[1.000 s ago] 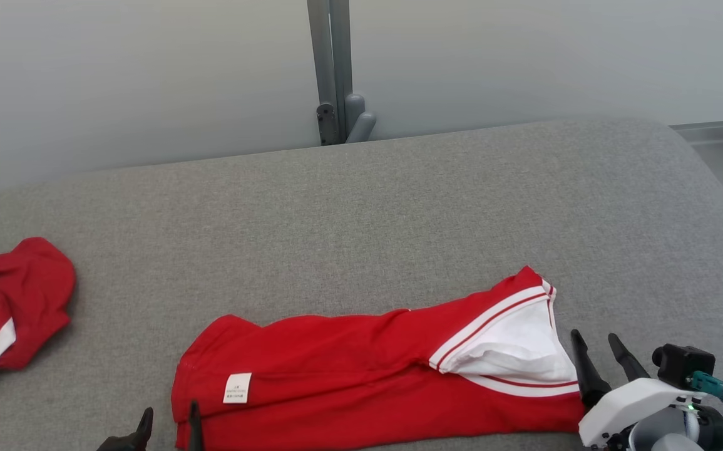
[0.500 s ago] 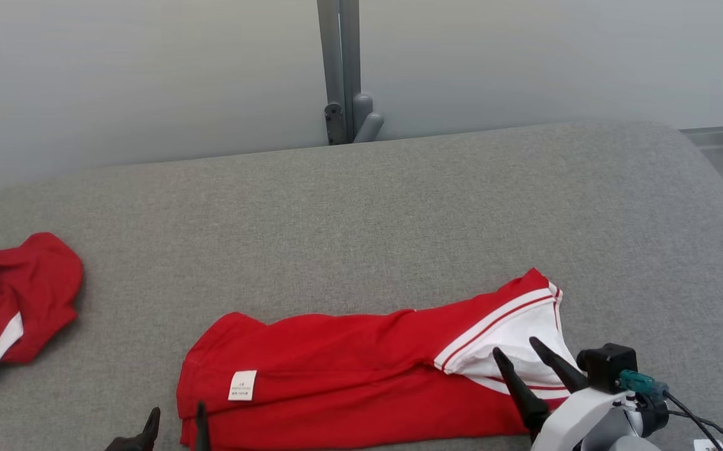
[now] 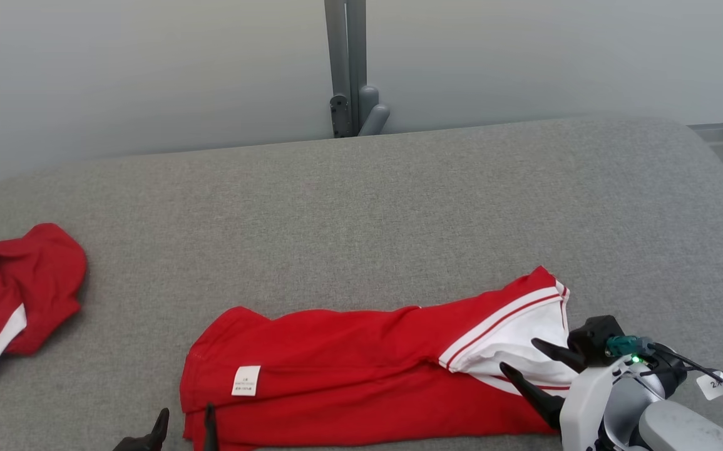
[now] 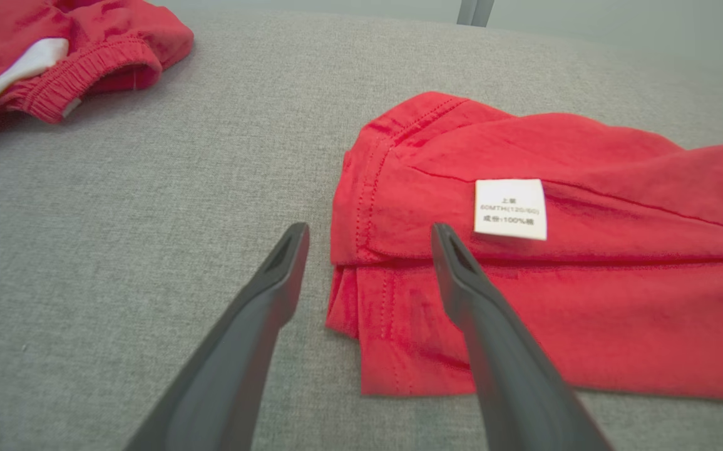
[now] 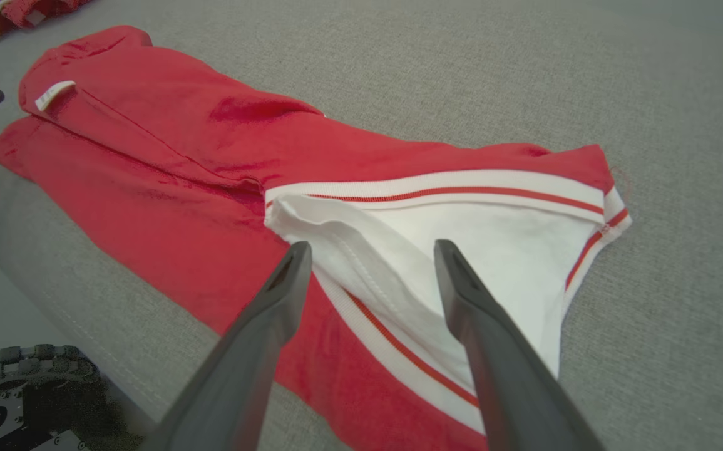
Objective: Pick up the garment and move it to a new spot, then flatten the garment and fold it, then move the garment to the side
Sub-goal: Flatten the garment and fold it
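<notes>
The garment (image 3: pixel 348 369), red with a white striped-trim end (image 3: pixel 517 338) and a white label (image 3: pixel 245 380), lies folded lengthwise along the near edge of the grey padded table (image 3: pixel 399 207). My right gripper (image 3: pixel 521 355) hovers open over the white end, and in the right wrist view my right gripper (image 5: pixel 372 245) has both fingers above the white cloth (image 5: pixel 505 238). At the label end my left gripper (image 3: pixel 186 429) stands open. In the left wrist view my left gripper (image 4: pixel 369 228) straddles the edge of the garment (image 4: pixel 555 282), one finger over cloth and one over table.
A second red and white piece of clothing (image 3: pixel 17 294) lies crumpled at the table's far left, also seen as a bundle (image 4: pixel 86 44) in the left wrist view. A grey post (image 3: pixel 348 69) stands behind the table. The robot's base (image 5: pixel 17 401) is below the near edge.
My right gripper has moved left from beside the garment's white end to above it, turning its fingers leftward. The camera shifted slightly. My left gripper stays put.
</notes>
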